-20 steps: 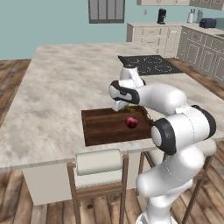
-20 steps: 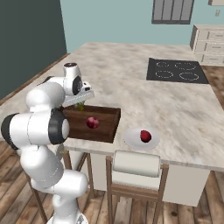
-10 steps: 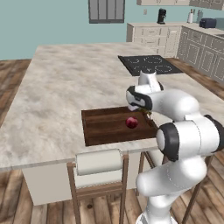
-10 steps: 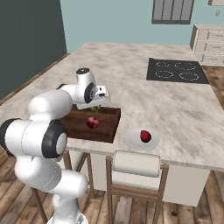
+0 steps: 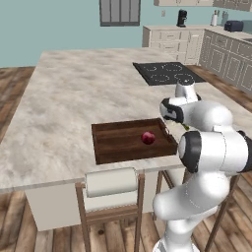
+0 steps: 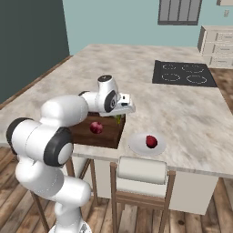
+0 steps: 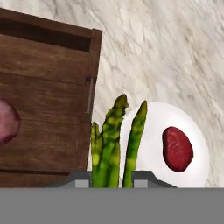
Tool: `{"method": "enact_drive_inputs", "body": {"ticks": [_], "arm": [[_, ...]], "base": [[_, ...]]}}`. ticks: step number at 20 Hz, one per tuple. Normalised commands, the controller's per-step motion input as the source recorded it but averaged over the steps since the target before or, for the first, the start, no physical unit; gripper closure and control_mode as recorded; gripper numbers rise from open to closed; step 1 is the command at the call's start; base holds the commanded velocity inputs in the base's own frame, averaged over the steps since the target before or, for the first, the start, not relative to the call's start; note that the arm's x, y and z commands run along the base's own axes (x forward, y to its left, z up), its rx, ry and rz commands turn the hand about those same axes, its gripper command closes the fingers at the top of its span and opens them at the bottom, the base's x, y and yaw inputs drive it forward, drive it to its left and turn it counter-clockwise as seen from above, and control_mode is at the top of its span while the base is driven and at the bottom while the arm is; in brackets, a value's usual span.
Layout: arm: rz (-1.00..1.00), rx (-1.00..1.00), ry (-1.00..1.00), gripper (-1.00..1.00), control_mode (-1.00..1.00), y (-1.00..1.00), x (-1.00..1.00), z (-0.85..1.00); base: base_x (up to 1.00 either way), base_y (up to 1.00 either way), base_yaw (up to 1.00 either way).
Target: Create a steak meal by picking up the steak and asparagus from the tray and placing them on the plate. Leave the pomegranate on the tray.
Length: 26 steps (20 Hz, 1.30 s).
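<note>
Left base view: the arm reaches past the right end of the tray (image 5: 130,142), which lies near the front edge of the marble counter (image 5: 74,93). The pomegranate (image 5: 147,138) sits in the tray's right half. A sliver of green, the asparagus (image 5: 186,127), shows just right of the tray under the hand; the gripper itself is hidden by the arm. A black cooktop (image 5: 167,73) lies well beyond the tray, and a stool (image 5: 110,183) stands below the tray's front edge.

Right base view: the plate (image 6: 146,144) lies just right of the tray (image 6: 98,132), apart from it, with the steak (image 6: 151,141) on it. The gripper (image 6: 120,118) hangs over the tray's right end, the asparagus (image 6: 119,119) poking out below it. The pomegranate (image 6: 96,127) is in the tray. Another stool (image 6: 141,172) stands below the plate.

Hand view: the fingers (image 7: 82,183) are closed narrow on the asparagus (image 7: 114,144), whose tips point up between the tray (image 7: 48,83) and the plate (image 7: 151,131). The steak (image 7: 177,148) lies on the plate's right part. The pomegranate (image 7: 8,121) is cut off at the tray's left.

Room: teal walls, wood floor, pale cabinets behind the counter.
</note>
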Motion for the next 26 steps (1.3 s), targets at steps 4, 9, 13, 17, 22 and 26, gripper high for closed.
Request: {"method": "enact_drive_inputs", "body": {"ticks": [4,9,13,17,22,26], "arm": [[-0.04,0.00,0.04,1.00,-1.00,-0.69,0.03,-0.06],[-0.01,0.00,0.04,1.00,-1.00,-0.43,0.00,-0.29],[0.00,0.00,0.00,1.00,-1.00,-0.17,0.00,-0.36],[0.00,0.00,0.00,1.00,-1.00,-0.17,0.00,-0.40],[0.00,0.01,0.00,1.00,-1.00,-0.11,0.00,-0.52],[0.00,0.01,0.00,1.00,-1.00,-0.02,0.04,-0.46]], "base": [[0.00,0.00,0.00],[0.00,0.00,0.00],[0.00,0.00,0.00],[0.00,0.00,0.00],[0.00,0.00,0.00],[0.00,0.00,0.00]]}}
